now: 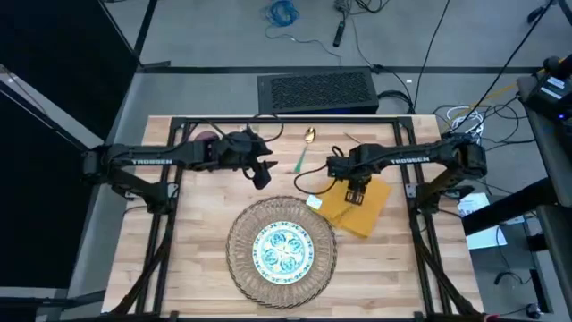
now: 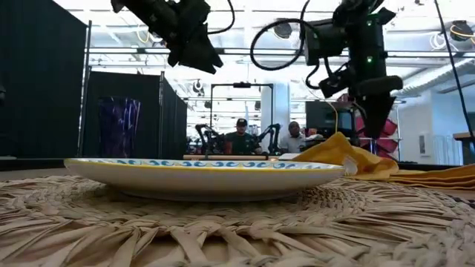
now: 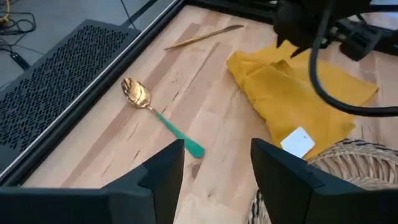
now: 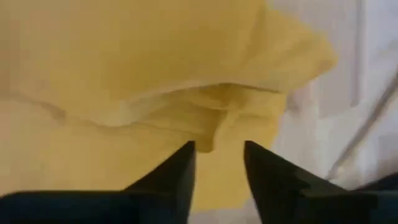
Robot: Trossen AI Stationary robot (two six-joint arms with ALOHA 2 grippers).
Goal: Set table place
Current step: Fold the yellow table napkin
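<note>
One large rectangular tabletop of light wooden planks (image 1: pixel 197 233), framed in black metal, carrying every item below.

Two dark arms reaching inward from opposite sides. Left gripper (image 1: pixel 261 176) raised above bare planks near the far half of the table, between the cup and the spoon; fingers parted by a moderate gap, holding nothing. Right gripper (image 1: pixel 356 195) pointed down over the napkin's far edge; fingers parted by a narrow gap, a raised fold of cloth close beneath the tips, not clamped as far as the wrist view shows.

Round woven wicker mat (image 1: pixel 241 259): at the near centre of the table.

Yellow cloth napkin (image 1: pixel 366 215): crumpled, on the right of the mat, one corner touching the mat's rim; small white tag (image 1: pixel 313 202) at that corner.

Small white plate with teal pattern (image 1: pixel 282 248): flat, centred on the mat.

Purple cup (image 1: pixel 207 136): near the far left edge, mostly hidden under the left arm.

Gold spoon with teal handle (image 1: pixel 302 152): flat on the planks, far centre, bowl toward the far edge, well apart from the mat.

Slender gold utensil (image 1: pixel 350 138): beside the spoon, just beyond the napkin; type not clear.
</note>
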